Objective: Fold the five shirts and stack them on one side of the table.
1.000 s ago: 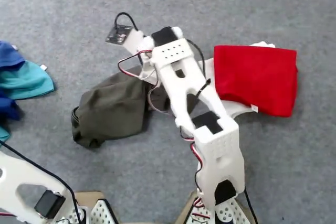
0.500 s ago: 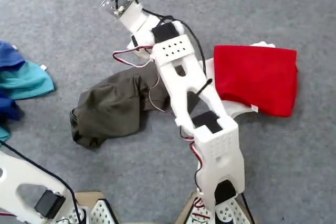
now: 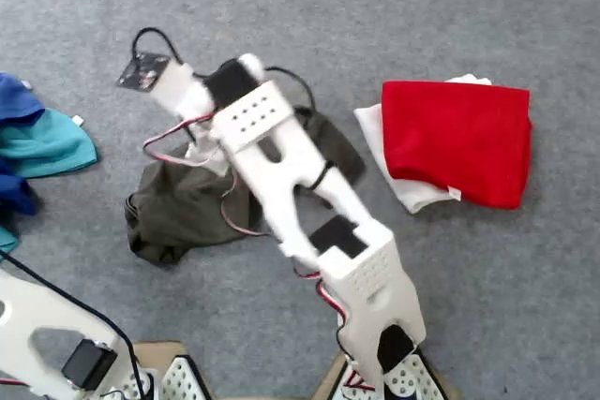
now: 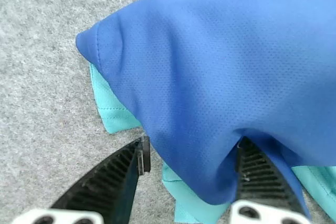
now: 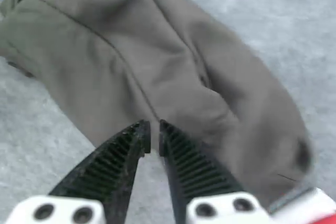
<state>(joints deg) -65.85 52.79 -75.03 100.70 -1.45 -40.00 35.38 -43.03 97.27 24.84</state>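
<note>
An olive shirt [image 3: 183, 208] lies crumpled left of the table's middle, and one end [image 3: 333, 142] of it shows on the other side of my right arm [image 3: 253, 124]. My right gripper [image 5: 152, 132] hangs over that olive shirt [image 5: 173, 66], its fingers nearly together and holding nothing. A folded red shirt [image 3: 457, 142] rests on a white shirt [image 3: 403, 189] at the right. At the left edge, a blue shirt [image 4: 226, 66] covers a teal shirt [image 4: 113, 114]. My left gripper [image 4: 191, 148] is open, with the blue cloth's edge between its fingers.
The blue shirt [image 3: 14, 100] and teal shirt [image 3: 47, 142] lie at the table's left edge. Bare grey table [image 3: 525, 278] stretches along the front right and across the back. My left arm's base segment [image 3: 37, 325] sits at the front left corner.
My right arm has swung left across the olive shirt. Its wrist went from the table's middle back toward the left, uncovering the shirt's right end. The other shirts have not moved.
</note>
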